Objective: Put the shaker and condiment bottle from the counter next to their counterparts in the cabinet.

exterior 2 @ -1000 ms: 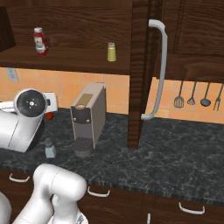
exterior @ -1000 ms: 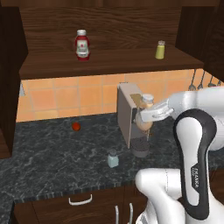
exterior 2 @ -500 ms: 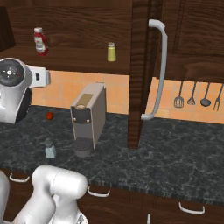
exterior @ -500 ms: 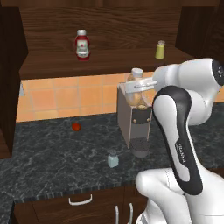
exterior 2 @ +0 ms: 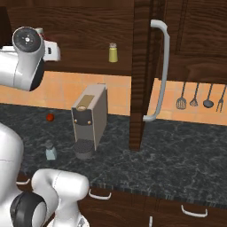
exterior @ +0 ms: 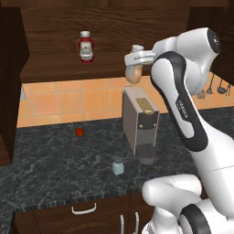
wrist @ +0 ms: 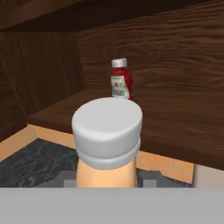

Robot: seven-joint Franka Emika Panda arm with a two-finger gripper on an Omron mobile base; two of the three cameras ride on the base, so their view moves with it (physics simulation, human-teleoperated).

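My gripper (exterior: 134,61) is shut on the condiment bottle (exterior: 133,74), a peach-orange bottle held up at shelf height in front of the cabinet (exterior: 55,68), above the coffee machine. In the hand view its white cap (wrist: 107,127) stands close in front, with the peach body below. The red sauce bottle (exterior: 85,47) (wrist: 120,80) stands upright on the cabinet shelf (wrist: 65,109), left of and beyond the held bottle. The yellow-green shaker (exterior 2: 113,52) sits further right on the same shelf. The pale blue-grey shaker (exterior: 118,166) (exterior 2: 50,151) stands on the dark counter near its front edge.
A grey coffee machine (exterior: 140,119) (exterior 2: 91,117) stands on the counter under the held bottle. A small red object (exterior: 79,132) lies near the tiled wall. The cabinet door with its long silver handle (exterior 2: 160,71) hangs open on the right; utensils (exterior 2: 195,99) hang on the wall beyond.
The arm has lifted the condiment bottle from in front of the coffee machine up to shelf height and swung it left. The gripper stays shut on it.
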